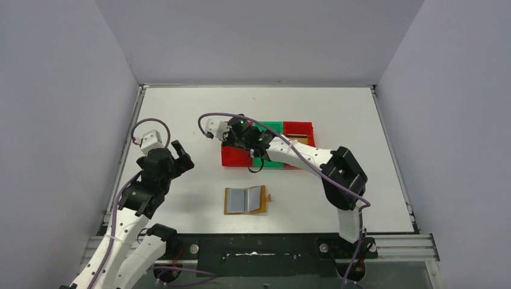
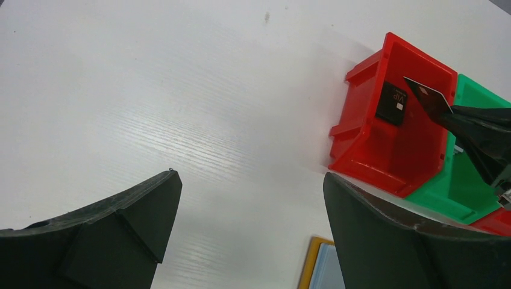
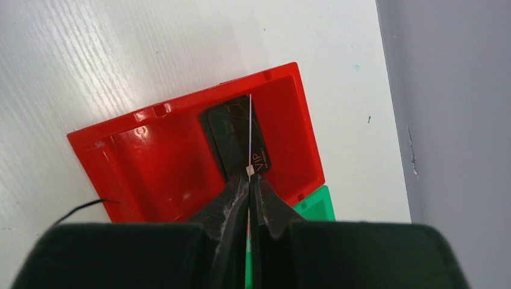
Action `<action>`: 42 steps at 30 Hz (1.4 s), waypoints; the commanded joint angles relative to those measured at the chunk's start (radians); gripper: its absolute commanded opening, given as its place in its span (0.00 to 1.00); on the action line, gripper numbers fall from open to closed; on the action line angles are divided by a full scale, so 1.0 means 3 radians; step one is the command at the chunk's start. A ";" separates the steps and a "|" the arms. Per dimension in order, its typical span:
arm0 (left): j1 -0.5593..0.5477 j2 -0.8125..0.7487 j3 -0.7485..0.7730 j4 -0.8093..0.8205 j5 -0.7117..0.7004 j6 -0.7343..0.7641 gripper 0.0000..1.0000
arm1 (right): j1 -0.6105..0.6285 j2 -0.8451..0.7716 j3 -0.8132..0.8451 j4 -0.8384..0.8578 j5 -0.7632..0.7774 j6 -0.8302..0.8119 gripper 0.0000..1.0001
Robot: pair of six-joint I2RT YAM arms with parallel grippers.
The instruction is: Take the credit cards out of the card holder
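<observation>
The card holder lies open on the table, tan outside with pale blue-grey pockets; one corner shows in the left wrist view. My right gripper is shut on a thin credit card, seen edge-on over the left red bin. A black card marked VIP lies flat in that bin. From the left wrist the held card pokes over the bin above the black card. My left gripper stands open and empty left of the bins, over bare table.
Three bins sit in a row: red, green and red, the last with a brownish card in it. Grey walls enclose the table on three sides.
</observation>
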 commanded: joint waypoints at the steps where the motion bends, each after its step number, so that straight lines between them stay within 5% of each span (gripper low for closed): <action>1: 0.0021 -0.0138 0.0019 0.0137 -0.0101 0.0042 0.90 | -0.0021 0.0126 0.0300 -0.0082 0.0104 -0.0167 0.00; 28: 0.0062 -0.0566 0.0042 0.0008 -0.0407 0.0058 0.93 | -0.0203 0.0846 0.0756 -0.0006 0.0274 -0.0846 0.01; 42: 0.0062 -0.0702 0.0009 0.0020 -0.0417 0.0052 0.94 | -0.0210 0.0964 0.0752 -0.0003 0.0200 -0.0856 0.17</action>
